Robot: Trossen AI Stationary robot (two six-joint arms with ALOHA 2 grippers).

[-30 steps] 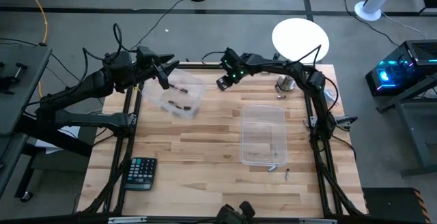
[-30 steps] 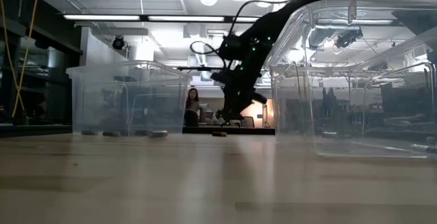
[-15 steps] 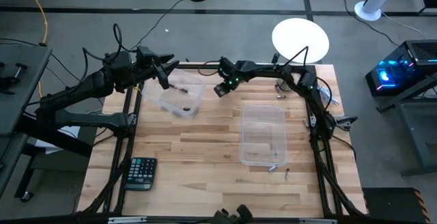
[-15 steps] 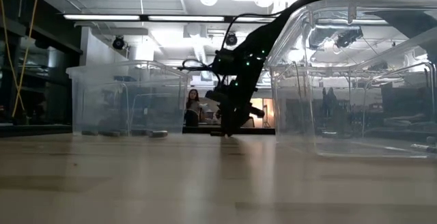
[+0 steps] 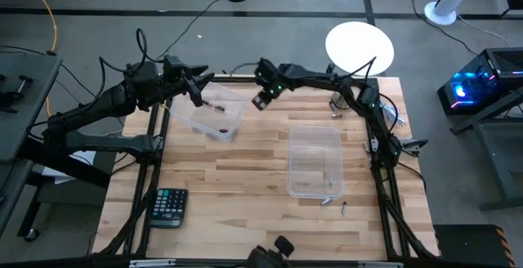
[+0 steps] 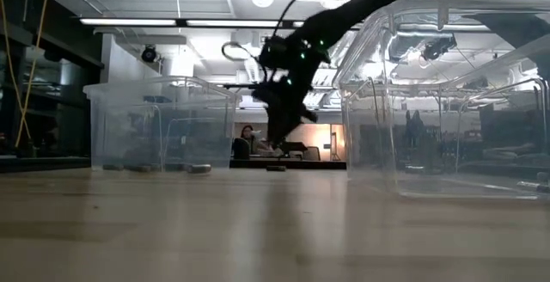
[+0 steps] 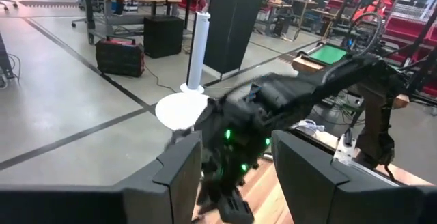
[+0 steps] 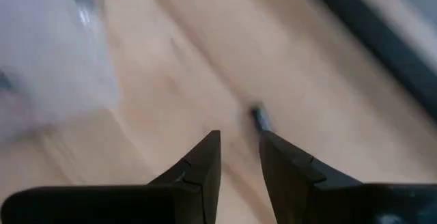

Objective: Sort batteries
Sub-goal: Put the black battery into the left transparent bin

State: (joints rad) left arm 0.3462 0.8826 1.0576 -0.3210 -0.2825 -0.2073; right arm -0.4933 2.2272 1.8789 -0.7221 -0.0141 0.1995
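Right gripper [image 5: 260,102] is hovering with fingers slightly apart, holding nothing, over a dark battery [image 8: 259,117] lying on the table [image 5: 245,186]. Left gripper [image 5: 198,91] is waiting above the left bin [image 5: 233,117], fingers apart.

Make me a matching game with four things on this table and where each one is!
Things:
1. calculator
2. left hand
3. right hand
4. two loose batteries

Places:
A. above the bare wood between the two clear bins
B. near front left corner of the table
C. on the wood just in front of the right bin
D. over the back edge of the left bin

Pairs: 1-B, 2-D, 3-A, 4-C
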